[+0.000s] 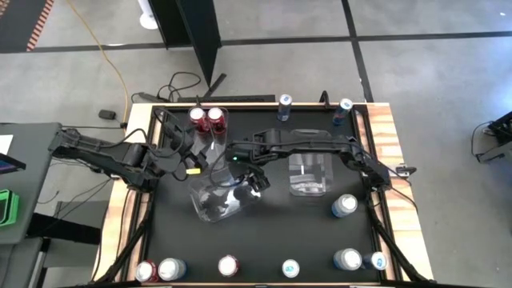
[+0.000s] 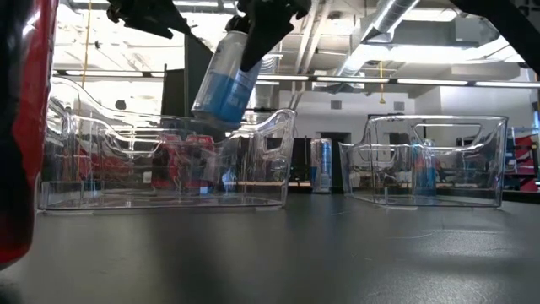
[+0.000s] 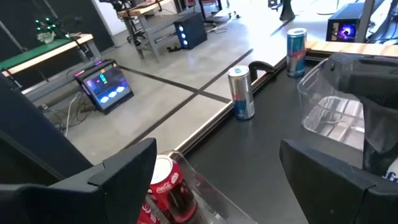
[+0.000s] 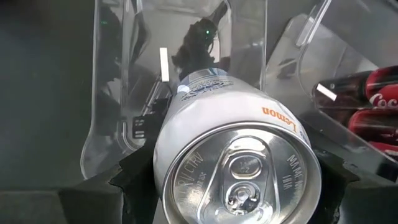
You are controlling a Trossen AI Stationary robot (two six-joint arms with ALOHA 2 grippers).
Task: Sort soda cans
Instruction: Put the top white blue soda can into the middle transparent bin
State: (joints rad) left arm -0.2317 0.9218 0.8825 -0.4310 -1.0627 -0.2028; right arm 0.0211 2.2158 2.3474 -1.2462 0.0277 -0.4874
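Filling the lower half of the right wrist view, a silver-white can (image 4: 236, 155) with light blue and the word "Lemon" on its side sits clamped between the right gripper's (image 4: 233, 186) two dark fingers, its silver top turned toward the lens. In the low view the same can (image 2: 226, 78) hangs tilted in the upper left centre of the frame, above the near wall of a clear bin (image 2: 160, 165), and in the high view this gripper (image 1: 252, 180) sits at the frame's centre over that bin (image 1: 216, 200). The tilt is the main risk: let go from here, the can could clip the bin's rim and roll out across the table, or land on its side and wander inside the bin. The hold is at the can's top end, so a sideways swing could also twist it loose. Two red cans (image 1: 206, 118) stand in another clear bin at the upper left centre of the high view, just beside the target bin; drifting that way would put the can with the wrong colour. The left gripper (image 1: 186, 164) waits with jaws open and empty near those red cans, close enough to the right arm that a careless move might bring the two together. Further cans wait along the bottom edge (image 1: 228, 266) and at the top (image 1: 285, 102) of the high view.
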